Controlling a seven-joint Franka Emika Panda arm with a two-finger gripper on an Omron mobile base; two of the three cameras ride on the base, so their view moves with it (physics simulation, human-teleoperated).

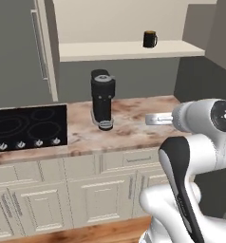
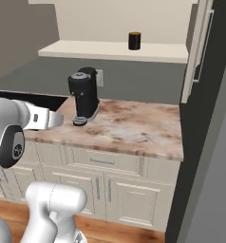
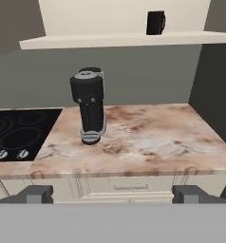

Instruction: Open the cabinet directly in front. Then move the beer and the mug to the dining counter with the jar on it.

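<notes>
Nearest, the pincer [image 3: 112, 193]: its two dark fingertips [image 3: 37, 193] sit far apart at the bottom of the hand view, spread as wide as they go, nothing between them. They hang out in front of the tabletop's near edge, above the cream drawers [image 3: 127, 186].

Arm pose: in the left base view the white arm [image 1: 191, 156] rises from the lower right, elbow bent, forearm reaching level toward the tabletop. The right base view has the same forearm coming in from the left, low over the tabletop's front left part.

Tabletop [image 3: 148, 137]: marbled brown-pink stone. The black coffee machine [image 3: 89, 104] stands upright on it, left of centre. Everything right of the machine is bare stone, open to the front edge. The right base view shows that side ending at a dark wall; the left base view hides that corner behind the arm.

Black cooktop [image 1: 27, 127] set into the stone on the left, knobs along its front. The right base view gives only a sliver of it behind the forearm.

Farther back and up, the cabinet [image 1: 39, 52] stands open: left door [image 1: 39, 52] swung out, seen edge-on with its grey bar handle. The right base view alone shows the right door [image 2: 196, 52], also swung out.

Inside, the mug [image 1: 149, 39] stands upright on the pale shelf [image 1: 124, 50], right of centre, well apart from both doors. Handle to its right in the left base and hand views; hidden in the right base view.
</notes>
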